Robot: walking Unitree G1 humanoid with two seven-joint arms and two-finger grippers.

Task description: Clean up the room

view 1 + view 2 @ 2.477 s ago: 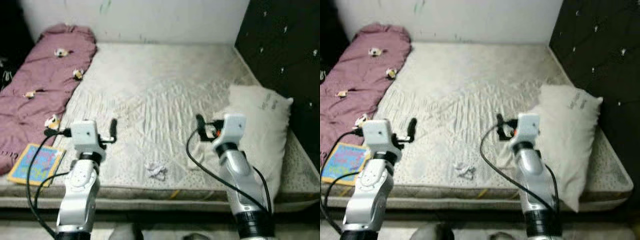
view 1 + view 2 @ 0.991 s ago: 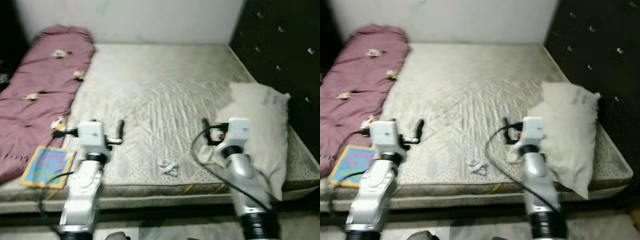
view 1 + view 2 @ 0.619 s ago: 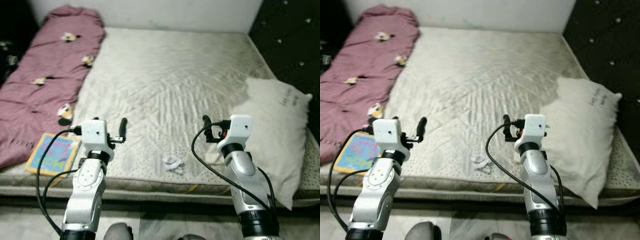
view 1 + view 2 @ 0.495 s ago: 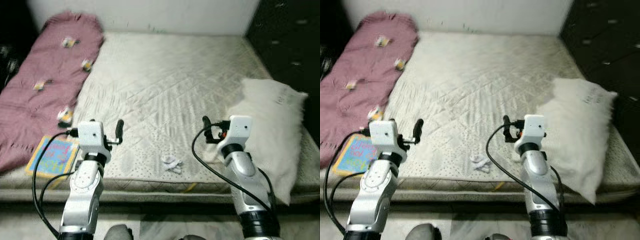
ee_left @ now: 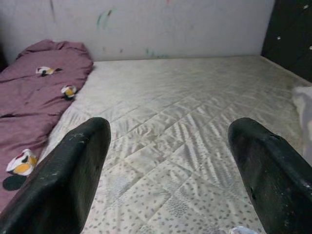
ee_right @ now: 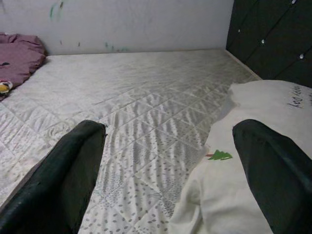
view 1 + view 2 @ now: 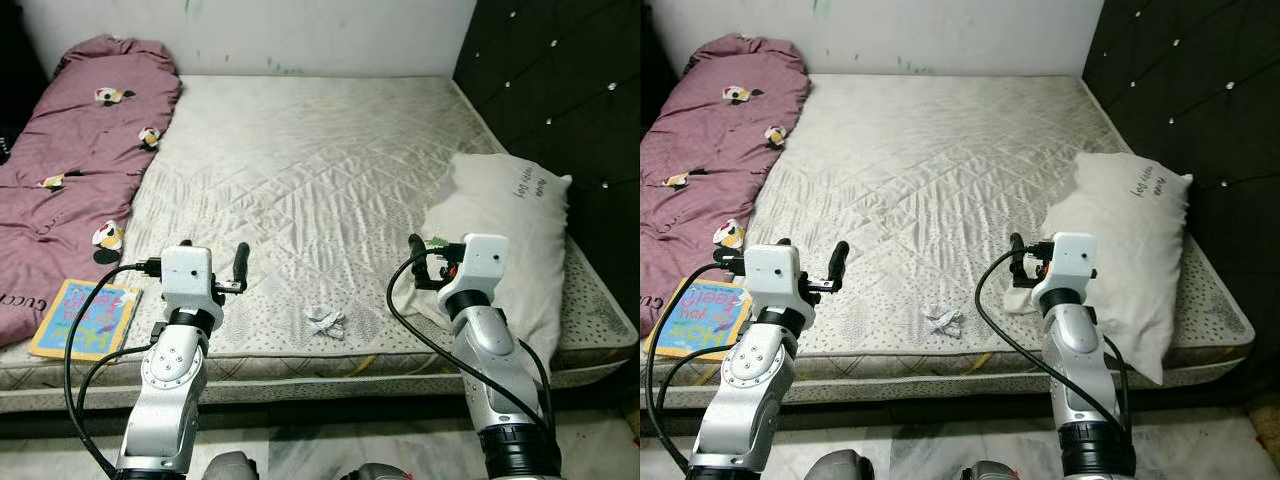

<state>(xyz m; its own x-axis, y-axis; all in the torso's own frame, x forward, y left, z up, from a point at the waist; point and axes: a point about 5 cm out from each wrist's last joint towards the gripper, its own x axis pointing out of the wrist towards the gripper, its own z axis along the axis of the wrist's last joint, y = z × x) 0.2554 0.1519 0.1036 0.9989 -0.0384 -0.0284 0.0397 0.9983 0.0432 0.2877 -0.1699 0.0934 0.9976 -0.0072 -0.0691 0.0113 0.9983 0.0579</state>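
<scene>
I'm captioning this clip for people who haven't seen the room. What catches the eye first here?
A bare quilted mattress spans the scene, with a maroon cartoon-print blanket bunched along its left side and a white pillow at its right edge against the dark tufted headboard. Near the front edge lie a crumpled white scrap and, far left, a colourful children's book. The left gripper and right gripper hover open over that edge.

crumpled paper (image 7: 324,321) | white, small | mattress (image 7: 330,150) front edge, between arms
</scene>
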